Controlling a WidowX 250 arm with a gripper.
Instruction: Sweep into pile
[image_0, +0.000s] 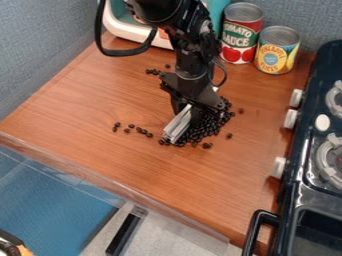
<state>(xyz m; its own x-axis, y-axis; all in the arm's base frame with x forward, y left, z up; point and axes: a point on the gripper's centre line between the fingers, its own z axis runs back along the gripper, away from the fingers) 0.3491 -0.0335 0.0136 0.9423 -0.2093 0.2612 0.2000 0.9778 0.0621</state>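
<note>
Well, cans (241, 35) stand behind the beans (208, 126), a stove (304, 196) rightward; the hand (191, 106) pinches a silvery bar (176, 126).

Location type: kitchen, apparently a toy or mock-up one. Indicators, referenced to my jaws in the camera view: to the right, a dark stove (304, 192) with white knobs (290, 119) along its near side and round burners (329, 162) on top, the burners looking small against the cans. Beyond my jaws, toward the upper right, two food cans, one red (240, 37) and one yellow and blue (276, 52). Beneath my jaws, a wood-look counter (80, 110). Behind it, blue-grey walls (33, 45).
</note>
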